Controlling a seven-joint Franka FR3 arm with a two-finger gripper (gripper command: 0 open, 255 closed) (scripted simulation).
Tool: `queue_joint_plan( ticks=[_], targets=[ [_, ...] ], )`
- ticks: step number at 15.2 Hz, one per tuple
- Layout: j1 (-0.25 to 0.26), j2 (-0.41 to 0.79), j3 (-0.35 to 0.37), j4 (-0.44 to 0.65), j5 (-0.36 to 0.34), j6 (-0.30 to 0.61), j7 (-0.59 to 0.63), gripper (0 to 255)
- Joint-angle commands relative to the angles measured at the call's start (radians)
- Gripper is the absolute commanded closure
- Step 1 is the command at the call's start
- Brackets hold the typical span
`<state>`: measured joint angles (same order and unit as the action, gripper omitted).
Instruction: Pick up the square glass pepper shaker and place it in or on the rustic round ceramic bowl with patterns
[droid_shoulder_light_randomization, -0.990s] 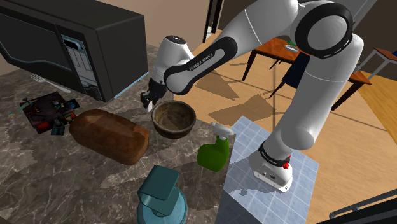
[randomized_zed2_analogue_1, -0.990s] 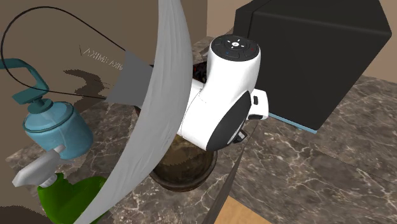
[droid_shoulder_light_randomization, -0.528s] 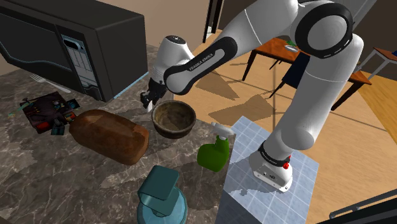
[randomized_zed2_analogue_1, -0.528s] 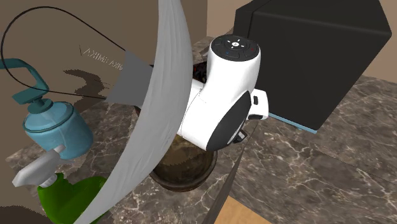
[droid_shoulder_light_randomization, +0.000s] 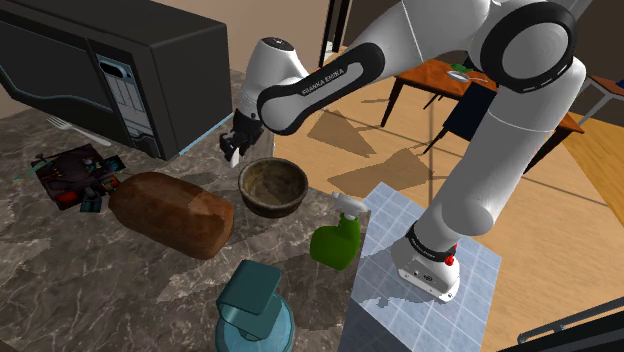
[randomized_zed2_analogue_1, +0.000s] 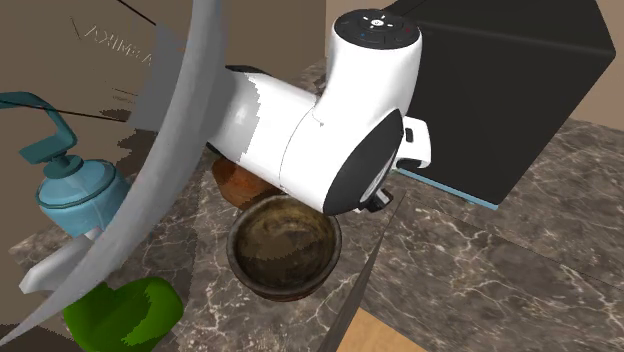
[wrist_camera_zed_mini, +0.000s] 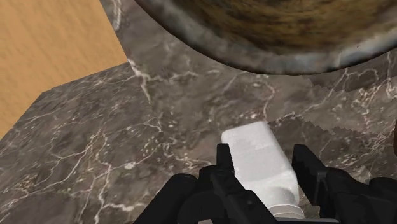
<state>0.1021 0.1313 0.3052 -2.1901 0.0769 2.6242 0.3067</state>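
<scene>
Gripper clasping white shaker, outside brown bowl, above marble counter.

You look over a dark, white-veined marble counter. Past its edge lies a pale wooden floor, lit with soft shadows. A wooden table on dark legs stands farther off; a tan wall rises behind.

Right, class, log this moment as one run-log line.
gripper: shut on shaker | shaker: white, beside bowl | bowl: empty | placement: pending
</scene>
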Motion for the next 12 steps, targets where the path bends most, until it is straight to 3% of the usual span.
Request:
queue_joint_plan(
  ticks=[1, 12],
  targets=[
    [-0.001, -0.013, 0.001, 0.011, 0.004, -0.024, 0.0, 255],
    [-0.007, -0.093, 0.002, 0.076, 0.026, -0.166, -0.007, 255]
  ],
)
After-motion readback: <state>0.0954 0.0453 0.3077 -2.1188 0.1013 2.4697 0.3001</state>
